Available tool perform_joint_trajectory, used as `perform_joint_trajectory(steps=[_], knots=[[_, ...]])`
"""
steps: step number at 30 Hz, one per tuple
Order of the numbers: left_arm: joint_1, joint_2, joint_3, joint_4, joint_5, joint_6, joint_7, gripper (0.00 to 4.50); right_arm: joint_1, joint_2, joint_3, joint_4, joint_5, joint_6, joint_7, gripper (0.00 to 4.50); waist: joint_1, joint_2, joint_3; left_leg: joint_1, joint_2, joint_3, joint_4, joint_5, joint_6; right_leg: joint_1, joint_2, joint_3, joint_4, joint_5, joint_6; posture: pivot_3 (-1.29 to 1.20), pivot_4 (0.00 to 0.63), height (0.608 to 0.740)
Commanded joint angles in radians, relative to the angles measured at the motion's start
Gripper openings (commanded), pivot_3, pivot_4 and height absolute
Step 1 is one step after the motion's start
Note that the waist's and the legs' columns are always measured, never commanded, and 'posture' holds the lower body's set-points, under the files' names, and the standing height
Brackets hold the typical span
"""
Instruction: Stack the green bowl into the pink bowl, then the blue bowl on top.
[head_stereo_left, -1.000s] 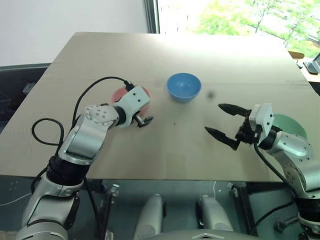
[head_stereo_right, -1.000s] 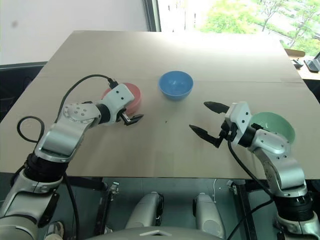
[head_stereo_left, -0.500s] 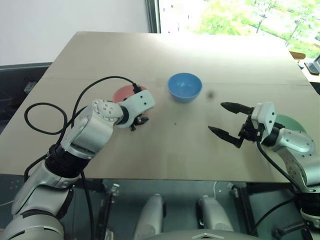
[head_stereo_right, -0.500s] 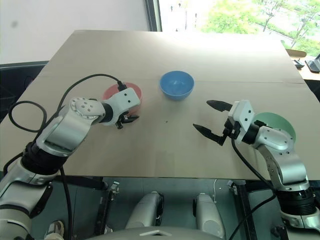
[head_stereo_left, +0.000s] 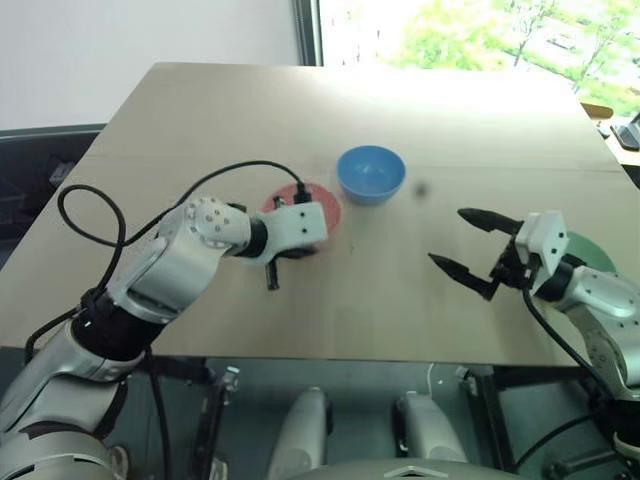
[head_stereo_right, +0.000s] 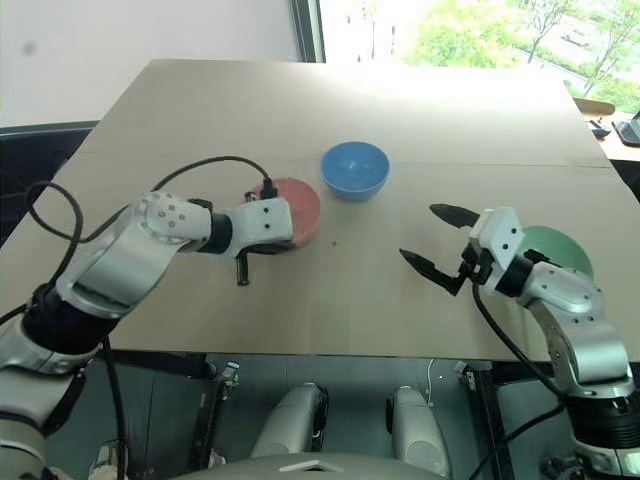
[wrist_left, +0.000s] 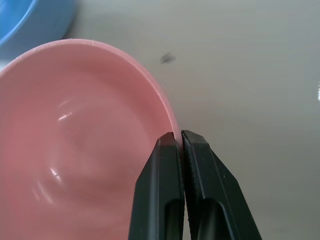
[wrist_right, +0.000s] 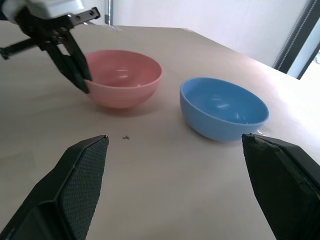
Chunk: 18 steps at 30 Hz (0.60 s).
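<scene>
2 black fingers of the left pincer (wrist_left: 179, 142) pinch the smooth round pink bowl's (wrist_left: 75, 130) thin rim; right pincer (head_stereo_left: 474, 252) spread.

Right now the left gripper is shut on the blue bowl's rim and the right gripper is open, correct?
Not quite: the left gripper is shut on the pink bowl, as the left wrist view shows. The blue bowl stands untouched beside it. The right gripper is open.
</scene>
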Motion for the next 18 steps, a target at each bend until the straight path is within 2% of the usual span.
perform_joint_trajectory(steps=[1,8,11,12,14,15,18], knots=[[-0.038,-0.024,0.019,0.047,-0.012,-0.217,-0.083,0.04,0.031,-0.01,-0.052,-0.06,0.016,-0.008,-0.02,4.5,0.0,0.0,0.0,0.0,0.0,0.0,0.0,0.0,0.0,0.0,0.0,0.0,0.0,0.0,0.0,0.0,0.15,0.74],[-0.15,-0.21,-0.08,0.302,0.063,-0.472,-0.156,0.04,0.115,-0.015,-0.075,-0.145,0.022,0.014,-0.055,4.5,-0.003,0.0,0.0,0.0,-0.001,0.0,0.001,0.0,0.0,0.001,0.0,0.0,0.0,0.0,0.0,0.0,0.15,0.74],[-0.162,-0.242,-0.085,0.345,0.059,-0.505,-0.199,0.91,0.144,-0.023,-0.083,-0.179,0.02,0.029,-0.066,4.5,-0.008,0.001,0.0,0.0,0.0,0.0,0.001,0.0,0.0,0.0,0.001,0.0,0.0,0.0,0.0,0.0,0.15,0.74],[-0.166,-0.253,-0.078,0.354,0.057,-0.505,-0.2,1.03,0.149,-0.026,-0.086,-0.186,0.02,0.033,-0.07,4.5,-0.008,0.001,0.0,0.0,0.0,0.0,0.001,0.0,0.0,0.0,0.001,0.0,0.0,0.0,0.0,0.0,0.15,0.74],[-0.172,-0.271,-0.052,0.365,0.02,-0.49,-0.221,1.84,0.155,-0.029,-0.09,-0.194,0.021,0.037,-0.079,4.5,-0.006,0.001,0.0,0.0,0.0,0.0,0.001,0.0,0.0,0.0,0.001,0.0,0.0,0.0,0.0,0.0,0.15,0.74],[-0.175,-0.277,-0.034,0.367,0.008,-0.463,-0.217,2.09,0.158,-0.029,-0.094,-0.196,0.022,0.04,-0.083,4.5,-0.005,0.001,0.0,0.0,0.0,0.0,0.001,0.0,0.0,0.0,0.001,0.001,0.0,0.0,0.0,0.0,0.15,0.74],[-0.166,-0.274,0.036,0.351,-0.038,-0.367,-0.202,2.09,0.164,-0.029,-0.101,-0.201,0.026,0.048,-0.092,4.5,-0.004,0.001,0.0,0.0,0.0,0.0,0.002,0.0,0.0,0.0,0.001,0.001,0.001,0.0,0.0,0.0,0.15,0.74]])
